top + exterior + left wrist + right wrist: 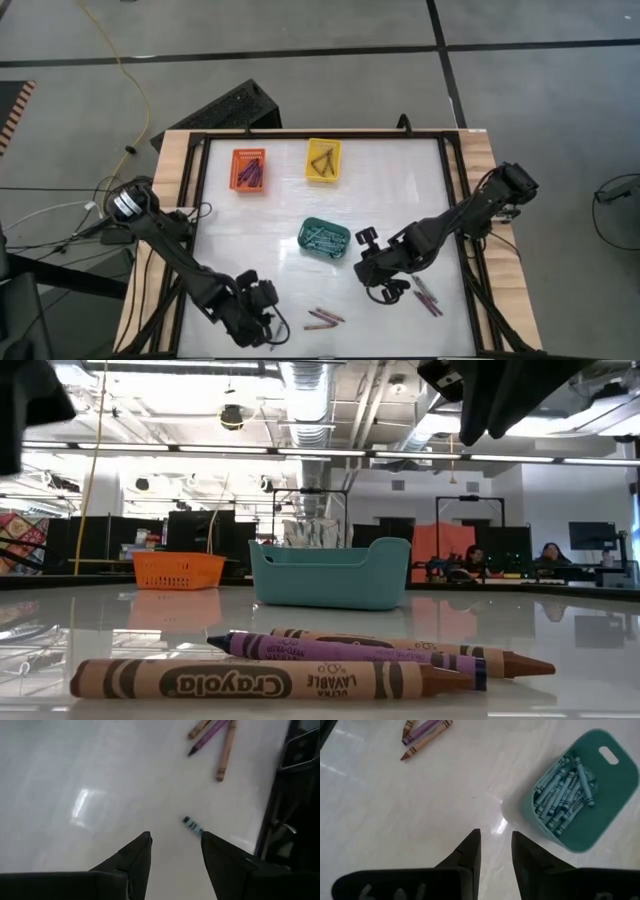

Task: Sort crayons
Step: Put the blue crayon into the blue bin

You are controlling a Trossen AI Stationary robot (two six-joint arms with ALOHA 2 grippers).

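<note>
Three crayons [325, 318], two brown and one purple, lie side by side on the white table near its front edge, close up in the low view [300, 665]. More crayons [428, 297] lie to their right. My left gripper [175, 840] hovers open at the front left [258, 318]. A short teal crayon [192, 826] lies on the table just past one fingertip. My right gripper [496, 836] hangs open with nothing between its fingers, between the teal basket [324, 238] and the right-hand crayons. The basket holds several teal crayons [562, 790].
An orange basket [250, 170] with purple crayons and a yellow basket [323, 160] with brown ones stand at the back of the table. A dark frame [455, 190] runs round the table's edge. Bare white surface lies between the baskets and the loose crayons.
</note>
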